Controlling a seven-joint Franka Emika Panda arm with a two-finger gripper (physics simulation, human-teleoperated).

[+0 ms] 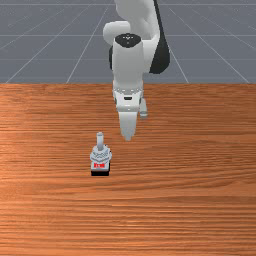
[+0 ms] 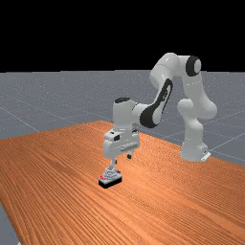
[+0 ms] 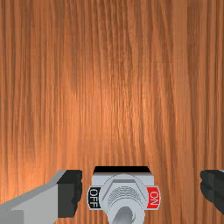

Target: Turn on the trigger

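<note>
Down low, to the front view's left of the wide-apart fingers (image 1: pixel 128 131), sits the switch (image 1: pixel 100 156).

The grey toggle switch (image 1: pixel 100 156) sits on the table (image 1: pixel 200 200), lever (image 1: pixel 100 140) upward.

We are in a simulated robotics lab, a rendered test space. In our far view, the grey floor (image 2: pixel 33 98) runs out to a level horizon beneath a flat black backdrop (image 2: pixel 110 33). Thin pale lines (image 1: pixel 88 40) cross that floor in a grid. A jointed white-and-grey robot arm (image 2: pixel 193 129) and the orange-brown wood tabletop (image 1: pixel 200 210) give us the look of a work station.
</note>
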